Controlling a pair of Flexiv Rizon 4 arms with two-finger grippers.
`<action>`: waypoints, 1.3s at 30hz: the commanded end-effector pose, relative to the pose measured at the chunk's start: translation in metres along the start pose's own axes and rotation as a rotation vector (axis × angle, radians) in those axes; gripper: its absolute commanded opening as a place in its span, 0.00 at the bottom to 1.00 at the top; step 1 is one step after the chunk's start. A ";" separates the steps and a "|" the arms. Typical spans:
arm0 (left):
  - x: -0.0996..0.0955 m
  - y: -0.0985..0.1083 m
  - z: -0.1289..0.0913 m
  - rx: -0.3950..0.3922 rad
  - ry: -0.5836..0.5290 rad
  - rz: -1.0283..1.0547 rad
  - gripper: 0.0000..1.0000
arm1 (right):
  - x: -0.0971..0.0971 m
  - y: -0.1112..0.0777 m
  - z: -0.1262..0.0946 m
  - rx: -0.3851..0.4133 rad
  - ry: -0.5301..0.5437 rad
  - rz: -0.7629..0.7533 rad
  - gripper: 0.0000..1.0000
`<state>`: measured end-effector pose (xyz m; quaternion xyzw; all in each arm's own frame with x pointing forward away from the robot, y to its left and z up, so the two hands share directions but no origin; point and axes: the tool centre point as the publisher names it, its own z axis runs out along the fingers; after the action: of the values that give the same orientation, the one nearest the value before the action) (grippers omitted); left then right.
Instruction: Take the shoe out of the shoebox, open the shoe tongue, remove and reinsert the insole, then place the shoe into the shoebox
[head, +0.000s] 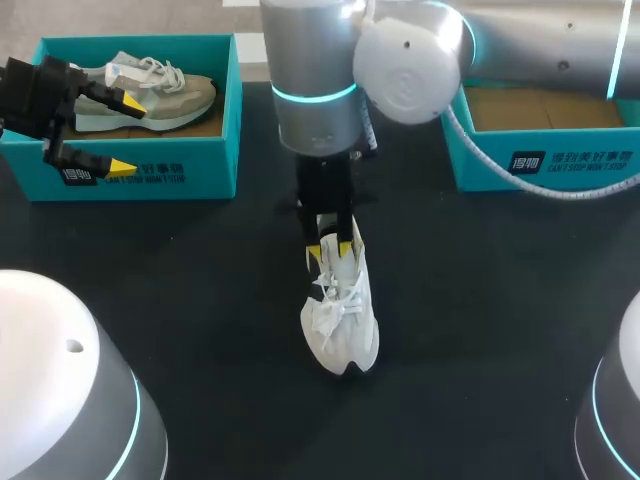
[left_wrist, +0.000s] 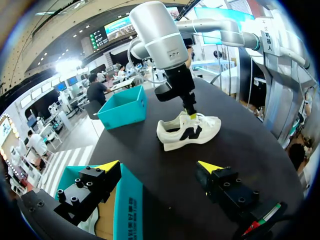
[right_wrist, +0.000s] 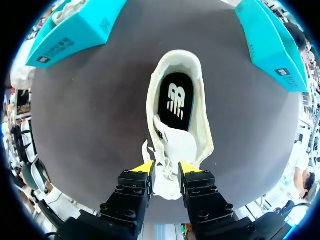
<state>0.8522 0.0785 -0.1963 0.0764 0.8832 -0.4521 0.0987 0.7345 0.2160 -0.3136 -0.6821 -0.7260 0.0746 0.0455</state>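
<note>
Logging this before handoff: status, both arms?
Left gripper open near left shoebox. Right gripper shut on tongue; white shoe on table, insole in. No obstruction seen.

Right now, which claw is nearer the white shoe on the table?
Right. The right claw grips the white shoe around its tongue; the left claw hangs far off, at the left shoebox.

A black bench (head: 480, 320) carried a second teal box (head: 150, 172) at its far left corner. Inside the box a grey sneaker (head: 160, 95) with white laces lay on its sole, toe toward the bench's middle.
</note>
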 end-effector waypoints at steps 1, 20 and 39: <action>0.000 0.000 -0.001 -0.004 0.002 0.000 1.00 | -0.003 -0.003 0.012 0.010 0.009 0.014 0.27; 0.000 0.000 -0.001 -0.004 0.002 0.000 1.00 | -0.009 0.015 0.031 0.026 0.018 0.017 0.33; 0.000 0.000 -0.001 -0.004 0.002 0.000 1.00 | -0.024 0.030 0.004 -0.056 -0.050 0.023 0.21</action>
<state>0.8522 0.0785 -0.1963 0.0765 0.8832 -0.4521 0.0987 0.7594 0.1915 -0.3190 -0.6904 -0.7201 0.0684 0.0042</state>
